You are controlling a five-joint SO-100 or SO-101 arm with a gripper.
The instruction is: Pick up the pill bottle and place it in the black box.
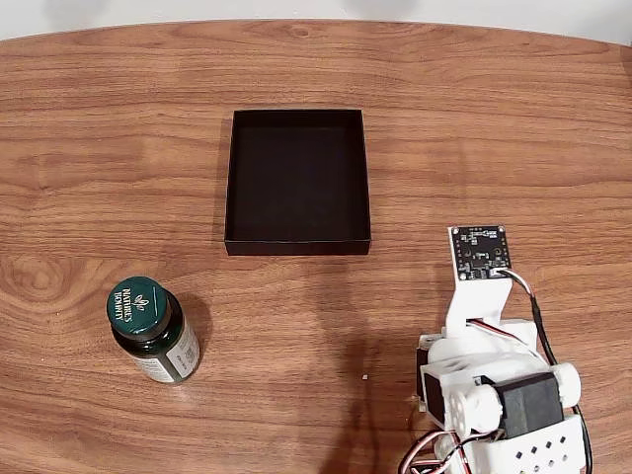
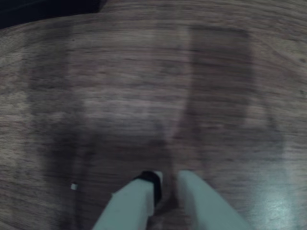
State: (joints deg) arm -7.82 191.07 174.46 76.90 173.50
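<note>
From my seat the wrist view shows my hand [image 2: 167, 184] entering from the bottom edge, its two pale fingers [image 2: 132, 203] nearly together with only a thin gap between the tips, nothing held between them, hovering close over the brown wood-grain worktop [image 2: 158, 86]. That view is blurred, so I cannot read finer detail there; a tiny pale speck [image 2: 74, 186] lies on the wood to the left of the fingers, and a dark strip in the far upper left corner could be the tray, though I cannot tell. In the fixed view the white arm [image 1: 494, 395] sits at the lower right, carrying a small black circuit board [image 1: 481, 252] at its upper end. The small dark green glass pill bottle [image 1: 153, 331] with its green printed cap and white label stands upright on the worktop, well apart from the arm, far off to its left in that view. The shallow square matte black box [image 1: 297, 180] lies up and left of the arm, with the bottle outside it, below its lower left corner.
</note>
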